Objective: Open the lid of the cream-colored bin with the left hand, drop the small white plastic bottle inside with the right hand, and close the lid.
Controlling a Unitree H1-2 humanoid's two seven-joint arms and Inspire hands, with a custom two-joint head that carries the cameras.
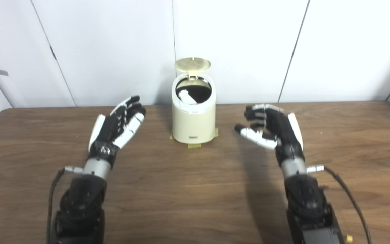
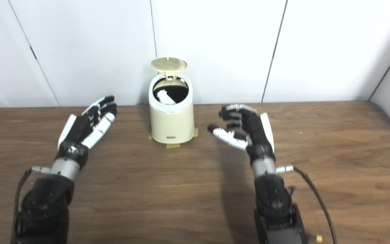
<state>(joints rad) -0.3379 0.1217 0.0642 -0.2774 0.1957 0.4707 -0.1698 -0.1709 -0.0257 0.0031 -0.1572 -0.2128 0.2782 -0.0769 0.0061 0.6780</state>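
The cream-colored bin [image 1: 193, 122] stands at the back middle of the wooden table. Its round lid [image 1: 192, 64] is tipped up and open at the back. The small white plastic bottle [image 1: 187, 97] lies inside the bin, leaning against the left wall. My left hand [image 1: 117, 126] is open and empty, palm facing inward, to the left of the bin and apart from it. My right hand [image 1: 271, 128] is open and empty, fingers loosely curled, to the right of the bin and apart from it.
The wooden table [image 1: 195, 189] reaches to a white panelled wall [image 1: 249, 47] just behind the bin. Strips of yellow tape [image 1: 194, 146] mark the bin's foot. Cables run along both forearms.
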